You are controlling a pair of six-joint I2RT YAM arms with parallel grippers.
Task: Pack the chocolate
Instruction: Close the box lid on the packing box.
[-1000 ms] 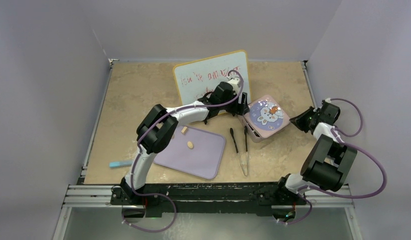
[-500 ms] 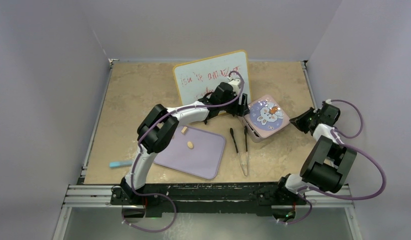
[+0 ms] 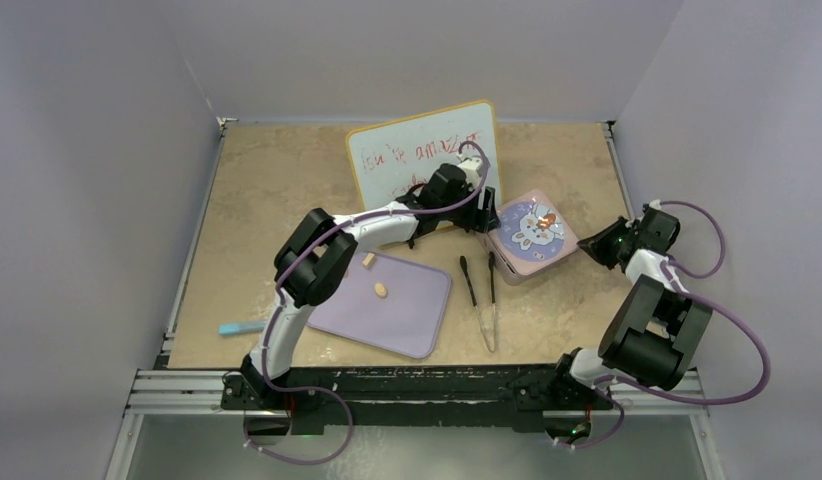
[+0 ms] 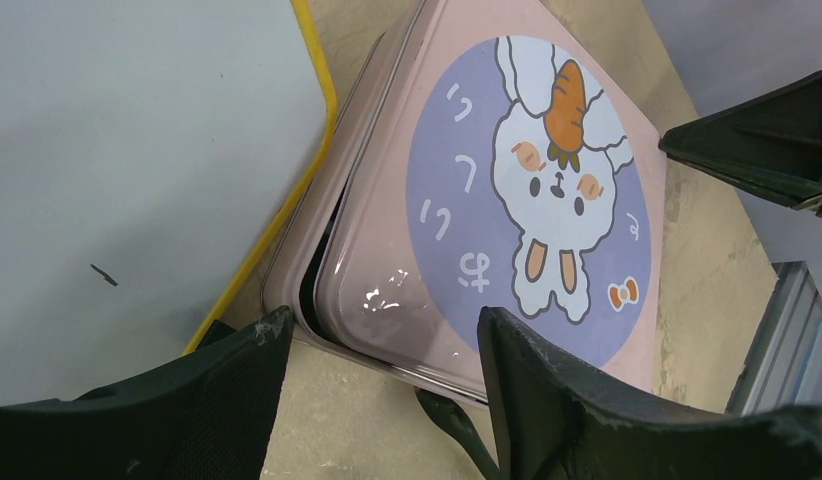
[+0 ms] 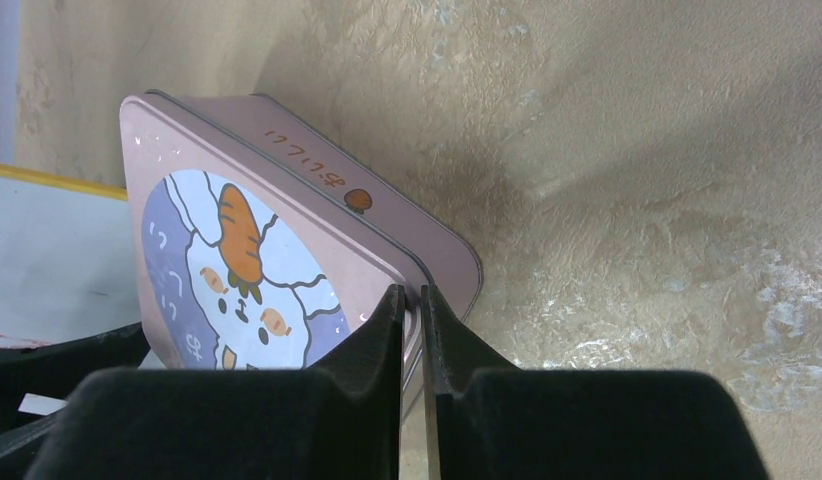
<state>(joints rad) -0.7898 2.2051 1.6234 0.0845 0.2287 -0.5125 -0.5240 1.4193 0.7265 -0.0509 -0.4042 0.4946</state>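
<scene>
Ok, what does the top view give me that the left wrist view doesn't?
Top view only: the lavender tray with two tan chocolate pieces on it, and a light blue stick left of the tray. Left wrist only: a dark gap between the lid and base at the near corner. Both: the pink tin, the whiteboard, and the right gripper beside the tin.

Robot lab cell, plain lavender walls [image 3: 87, 150], stone-look tabletop [image 3: 277, 170], aluminium rail [image 3: 187, 386] carrying left arm [image 3: 317, 262] and right arm [image 3: 655, 330]
</scene>
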